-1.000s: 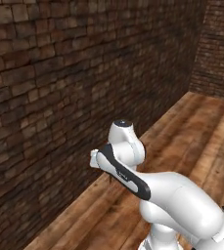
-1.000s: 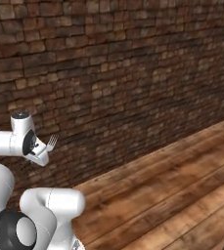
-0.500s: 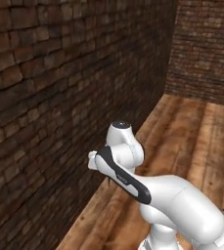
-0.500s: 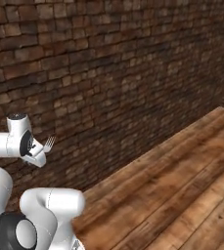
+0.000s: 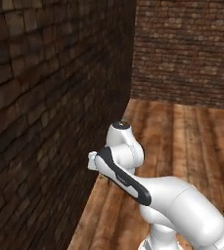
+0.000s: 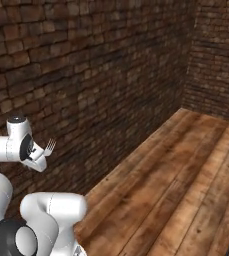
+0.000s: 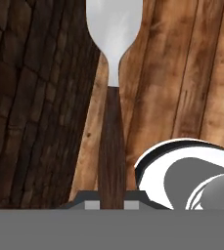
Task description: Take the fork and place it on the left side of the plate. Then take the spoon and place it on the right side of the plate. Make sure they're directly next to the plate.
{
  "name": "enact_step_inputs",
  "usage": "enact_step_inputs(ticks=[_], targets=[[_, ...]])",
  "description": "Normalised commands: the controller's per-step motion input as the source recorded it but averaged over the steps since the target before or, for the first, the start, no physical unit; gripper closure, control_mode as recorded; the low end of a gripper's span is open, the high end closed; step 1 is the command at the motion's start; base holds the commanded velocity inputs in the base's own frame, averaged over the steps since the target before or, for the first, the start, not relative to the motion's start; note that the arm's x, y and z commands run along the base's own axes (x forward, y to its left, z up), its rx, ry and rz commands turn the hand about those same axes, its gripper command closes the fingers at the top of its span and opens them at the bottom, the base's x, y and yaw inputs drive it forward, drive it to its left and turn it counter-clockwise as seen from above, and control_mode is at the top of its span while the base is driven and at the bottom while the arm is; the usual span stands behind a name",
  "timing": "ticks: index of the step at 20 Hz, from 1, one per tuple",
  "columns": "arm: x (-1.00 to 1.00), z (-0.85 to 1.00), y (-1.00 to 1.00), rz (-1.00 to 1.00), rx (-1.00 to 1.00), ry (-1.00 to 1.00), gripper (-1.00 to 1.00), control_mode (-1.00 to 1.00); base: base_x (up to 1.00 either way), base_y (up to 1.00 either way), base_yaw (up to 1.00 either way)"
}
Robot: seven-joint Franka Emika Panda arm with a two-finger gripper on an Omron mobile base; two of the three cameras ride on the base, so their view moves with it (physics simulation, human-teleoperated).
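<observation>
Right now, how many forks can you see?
1. The fork is held in the shut tool, its tines sticking up in front of the brick wall.

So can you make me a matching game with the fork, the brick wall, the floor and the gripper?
Things:
1. fork
2. brick wall
3. floor
4. gripper

Descriptions:
A. wooden planks
B. shut on the fork's handle
C. silver head, dark brown handle
D. dark brown, standing beside the robot

Pairs: 1-C, 2-D, 3-A, 4-B
</observation>
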Motion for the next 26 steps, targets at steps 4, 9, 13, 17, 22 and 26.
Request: enact_step_inputs(ticks=[4, 9, 13, 17, 22, 26], targets=[[0.0, 0.0, 0.0, 0.0, 0.0, 0.0, 1.0, 1.0, 1.0, 0.0, -0.38], [0.0, 0.0, 0.0, 0.0, 0.0, 0.0, 1.0, 1.0, 1.0, 0.0, -0.38], [0.0, 0.0, 0.0, 0.0, 0.0, 0.0, 1.0, 1.0, 1.0, 0.0, -0.43], [0.0, 0.0, 0.0, 0.0, 0.0, 0.0, 1.0, 1.0, 1.0, 0.0, -0.53], [0.0, 0.0, 0.0, 0.0, 0.0, 0.0, 1.0, 1.0, 1.0, 0.0, -0.56], [0.0, 0.0, 0.0, 0.0, 0.0, 0.0, 1.0, 1.0, 1.0, 0.0, -0.57]])
